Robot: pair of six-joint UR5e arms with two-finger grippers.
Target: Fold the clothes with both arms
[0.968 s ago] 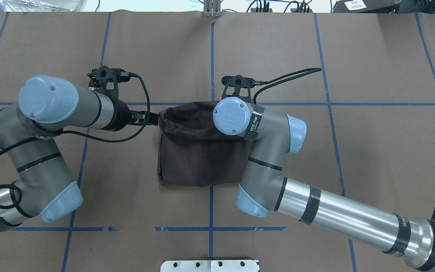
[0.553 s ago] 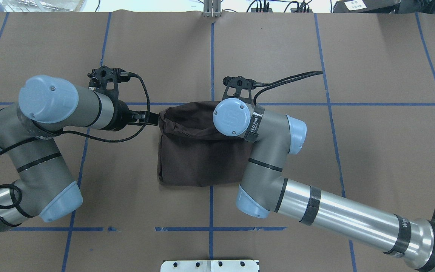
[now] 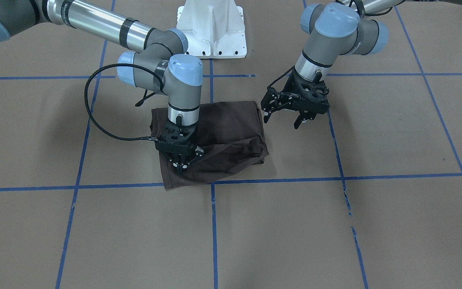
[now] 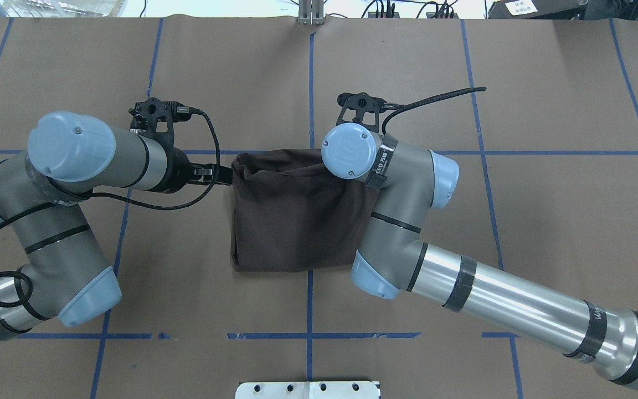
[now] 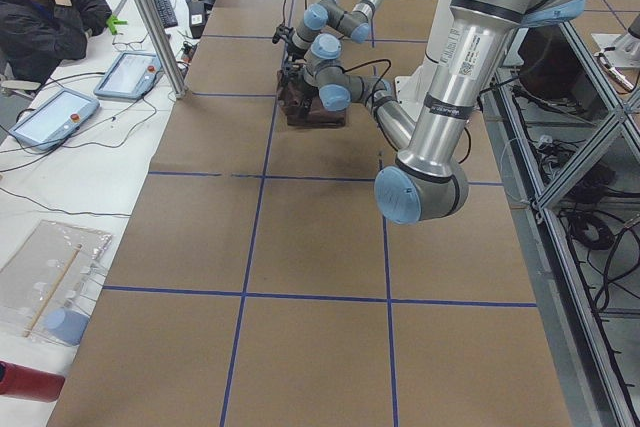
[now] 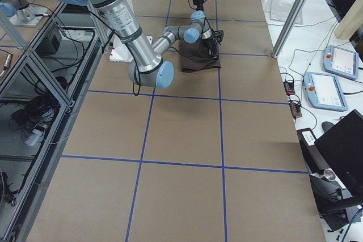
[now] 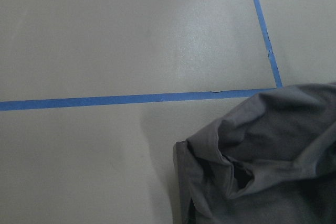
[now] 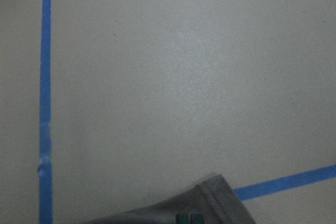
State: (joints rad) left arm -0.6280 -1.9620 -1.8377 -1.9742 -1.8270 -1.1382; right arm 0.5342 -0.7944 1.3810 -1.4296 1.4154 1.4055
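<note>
The dark brown T-shirt [image 3: 227, 124] lies folded into a rough rectangle at the middle of the table [image 4: 291, 216]. My right gripper [image 3: 181, 165] stands upright over the shirt's far corner on my right. It is shut on a fold of the top layer, which runs as a raised ridge across the far edge. In the overhead view its wrist hides it. My left gripper [image 3: 282, 120] is open and empty. It hovers just off the shirt's edge on my left [image 4: 226, 174]. The left wrist view shows the shirt's rumpled corner [image 7: 273, 150]; the right wrist view shows a hem [image 8: 184, 208].
The table is covered in brown paper with blue tape lines [image 4: 310, 83]. The white base pedestal [image 3: 211, 28] stands at the near edge behind the shirt. A seated person [image 5: 40, 7] and tablets [image 5: 130, 72] are on a side table beyond the far edge.
My right arm has moved away from my base and slightly outward, drawing the shirt's top layer toward the far edge and flattening the bulging fold. The left arm has not moved.
</note>
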